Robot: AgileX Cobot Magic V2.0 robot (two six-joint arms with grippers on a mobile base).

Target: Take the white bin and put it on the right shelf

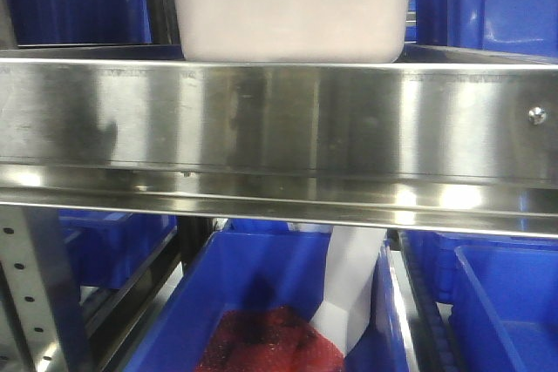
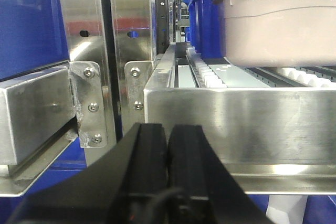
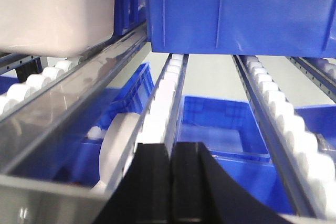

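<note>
The white bin (image 1: 292, 15) rests on the right shelf (image 1: 279, 119), just behind its wide shiny steel lip. In the left wrist view the white bin (image 2: 283, 30) sits on rollers up and to the right of my left gripper (image 2: 168, 129), which is shut on nothing and hangs in front of the shelf lip (image 2: 236, 124). In the right wrist view the white bin (image 3: 52, 14) is at the upper left, apart from my right gripper (image 3: 171, 148). That gripper is also shut and empty, pointing along a roller track (image 3: 165, 93). Neither gripper shows in the front view.
A large blue bin (image 3: 241, 9) stands to the right of the white bin on the same roller shelf. Perforated steel uprights (image 2: 89, 51) stand at the left. Below the shelf, blue bins (image 1: 261, 276) hold a red mesh bundle (image 1: 270, 341) and a white item (image 1: 353, 285).
</note>
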